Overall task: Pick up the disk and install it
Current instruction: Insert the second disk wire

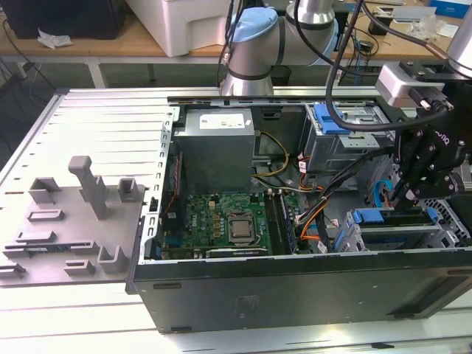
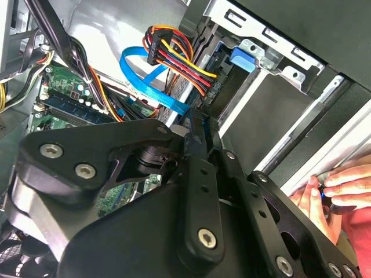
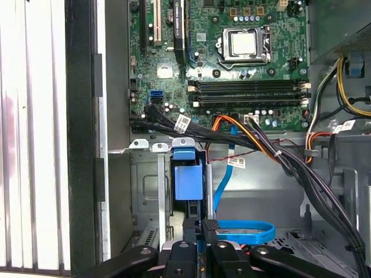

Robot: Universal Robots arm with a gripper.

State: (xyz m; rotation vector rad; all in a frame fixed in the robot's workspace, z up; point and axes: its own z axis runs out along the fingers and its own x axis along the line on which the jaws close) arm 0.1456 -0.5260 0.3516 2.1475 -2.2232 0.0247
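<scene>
On the exterior view's left I see a grey fixture tray (image 1: 70, 228) with upright blocks, lying on the slatted metal surface (image 1: 103, 118). Just beside it, towards the middle, stands the open computer case (image 1: 295, 295). Inside it are the grey power supply (image 1: 217, 144) at the back and the green motherboard (image 1: 221, 221) with its filled processor socket (image 1: 241, 228) in front. Bundled cables (image 1: 313, 214) run from the board towards the drive bays.

On the exterior view's right, the black hand (image 1: 402, 198) reaches down into the near drive bay from above. The disk (image 1: 377, 216) stands on edge in that bay, its blue rail showing at the top between the grey bay walls, right below the hand.

In the first wrist view the hand (image 3: 202, 229) sits over the disk (image 3: 187, 179), and a blue flat cable (image 3: 243, 231) loops just beside it. The two fingers are drawn close together with a strip of blue between them, so as far as I can judge from this angle they are pinching the edge of the disk rather than standing spread.

In the second wrist view the hand (image 2: 196, 124) narrows to its tips beside a bundle of red, yellow and black wires (image 2: 174, 49), and a person's fingers (image 2: 342, 188) rest at the case's outer edge
</scene>
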